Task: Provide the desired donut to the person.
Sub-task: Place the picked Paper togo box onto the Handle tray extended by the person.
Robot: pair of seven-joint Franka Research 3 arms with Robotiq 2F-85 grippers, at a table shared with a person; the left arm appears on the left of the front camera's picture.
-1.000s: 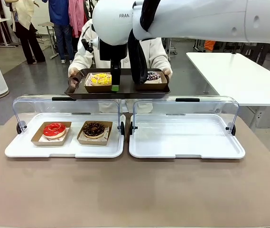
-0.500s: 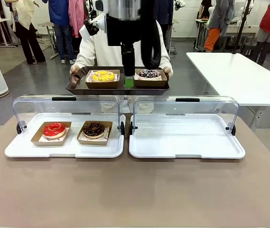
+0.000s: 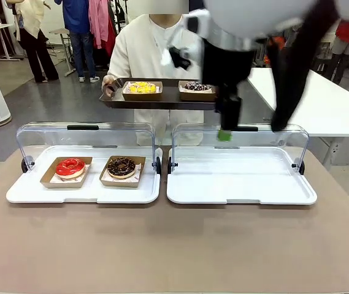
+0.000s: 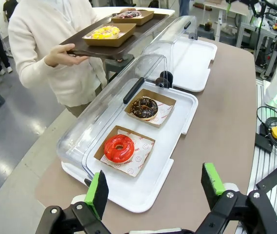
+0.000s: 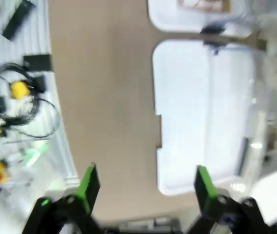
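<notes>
The left wrist view shows the left gripper (image 4: 155, 187) wide and empty above the white tray (image 4: 177, 158) holding a red glazed donut (image 4: 119, 147) and chocolate donut (image 4: 144, 107). The right gripper (image 5: 145, 183), blurred, gapes wide over the empty white tray (image 5: 201, 112), having swung right from the person (image 3: 153, 46)'s dark serving tray (image 3: 162, 101), which bears the yellow donut (image 3: 141, 87).
</notes>
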